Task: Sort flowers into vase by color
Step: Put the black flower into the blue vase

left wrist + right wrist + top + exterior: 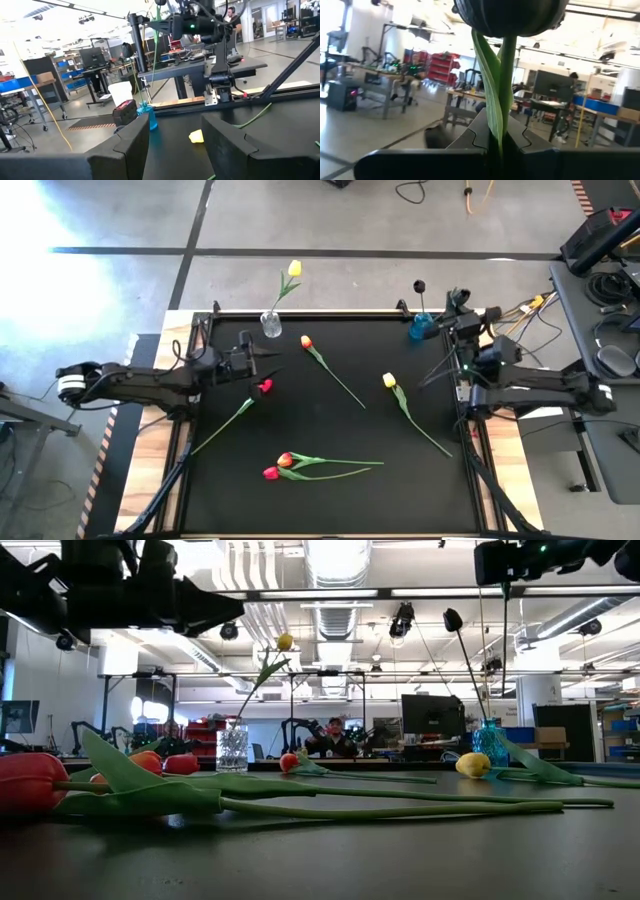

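Note:
My right gripper (501,135) is shut on a dark tulip, whose head (510,15) stands above the fingers. It hovers high by the blue vase (420,328), which holds another dark tulip (419,285). My left gripper (268,363) is open and hangs in the air above a red tulip (265,386) that lies flat. A clear vase (271,325) at the far edge holds a yellow tulip (294,269). An orange tulip (306,341), a yellow tulip (389,380) and an orange-and-red pair (278,466) also lie flat. My right gripper pinches the dark tulip's green stem (506,100) between its two fingers, a little below the head. The fingers are level, point toward the far edge and lie across the stem. The tulip is upright and lifted clear. Its lower stem (505,640) hangs toward the blue vase (490,745).
The black mat has a raised frame (330,313). Cables and a desk with gear sit off the table's right side (600,270). A person sits in the room beyond the far edge (333,732). Bare mat lies between the tulips in the middle (330,425).

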`<move>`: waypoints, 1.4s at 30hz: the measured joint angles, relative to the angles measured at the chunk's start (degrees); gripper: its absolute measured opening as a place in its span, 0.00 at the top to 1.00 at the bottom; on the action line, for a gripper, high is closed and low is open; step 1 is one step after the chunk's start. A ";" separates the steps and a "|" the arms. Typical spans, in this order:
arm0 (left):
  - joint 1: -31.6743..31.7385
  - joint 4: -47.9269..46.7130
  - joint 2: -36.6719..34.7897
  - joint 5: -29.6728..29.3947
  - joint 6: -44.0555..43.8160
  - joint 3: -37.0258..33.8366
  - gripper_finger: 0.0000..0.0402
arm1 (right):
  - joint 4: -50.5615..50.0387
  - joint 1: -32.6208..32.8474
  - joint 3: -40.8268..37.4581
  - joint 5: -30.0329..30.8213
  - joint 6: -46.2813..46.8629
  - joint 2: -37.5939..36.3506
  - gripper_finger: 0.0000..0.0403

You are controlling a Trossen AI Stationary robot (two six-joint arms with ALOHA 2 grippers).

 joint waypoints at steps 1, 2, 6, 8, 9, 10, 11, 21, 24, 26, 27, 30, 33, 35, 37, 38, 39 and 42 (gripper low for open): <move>0.00 -0.03 -0.19 0.00 -0.35 -0.11 0.59 | -0.23 -1.68 -0.02 -1.46 1.05 0.05 0.98; 0.00 0.03 -0.22 0.00 -0.42 -0.13 0.59 | -0.31 -3.09 -0.04 -2.88 2.01 0.20 0.98; 0.00 -0.24 -0.18 -0.17 -0.49 -0.13 0.59 | -0.26 -7.43 -0.04 -6.47 4.67 1.64 0.98; 0.00 -0.62 -0.18 -0.27 -0.51 -0.13 0.59 | -0.37 -9.17 -0.07 -6.95 5.42 2.69 0.98; 0.00 -0.81 -0.16 -0.31 -0.51 -0.13 0.59 | -0.33 -9.91 -0.07 -7.15 5.83 3.31 0.98; 0.00 -0.89 -0.16 -0.31 -0.51 -0.13 0.59 | -0.23 -10.61 -0.11 -7.45 6.63 4.04 0.98; 0.00 -0.90 -0.16 -0.33 -0.51 -0.13 0.59 | -0.24 -11.37 -0.22 -8.20 7.35 4.72 0.98; 0.00 -0.83 -1.15 -0.42 -0.74 -0.13 0.59 | 1.02 -19.27 -0.54 -13.36 13.62 10.31 0.98; 0.00 -0.94 -1.04 -0.70 -0.73 -0.13 0.59 | 1.48 -20.26 -0.55 -14.63 14.64 11.29 0.98; 0.00 -0.92 -1.04 -0.81 -0.73 -0.13 0.59 | 1.43 -20.77 -0.58 -14.76 15.76 11.97 0.98; 0.00 -0.92 -1.06 -0.81 -0.73 -0.13 0.59 | 1.43 -20.91 -0.62 -14.76 16.05 12.34 0.98; 0.00 -0.95 -1.08 -0.81 -0.73 -0.13 0.59 | 1.29 -20.94 -0.74 -14.73 17.51 13.25 0.98; 0.00 -0.98 -1.08 -0.81 -0.73 -0.13 0.59 | 1.42 -20.94 -0.73 -14.60 18.16 13.49 0.98; 0.00 -0.99 -1.08 -0.81 -0.74 -0.13 0.59 | 1.36 -20.94 -0.43 -14.20 18.22 13.30 0.98; 0.00 -0.99 -1.08 -0.81 -0.73 -0.13 0.59 | 1.43 -20.94 0.09 -14.10 18.11 12.79 0.98; 0.00 -0.99 -1.08 -0.81 -0.73 -0.13 0.59 | 1.46 -20.94 0.38 -14.09 18.11 12.56 0.98; 0.00 -1.00 -1.08 -0.81 -0.73 -0.13 0.59 | 1.44 -20.94 0.63 -14.07 18.11 12.29 0.98; 0.00 -1.03 -1.08 -0.81 -0.73 -0.13 0.59 | 1.02 -20.94 1.28 -14.07 18.09 11.80 0.98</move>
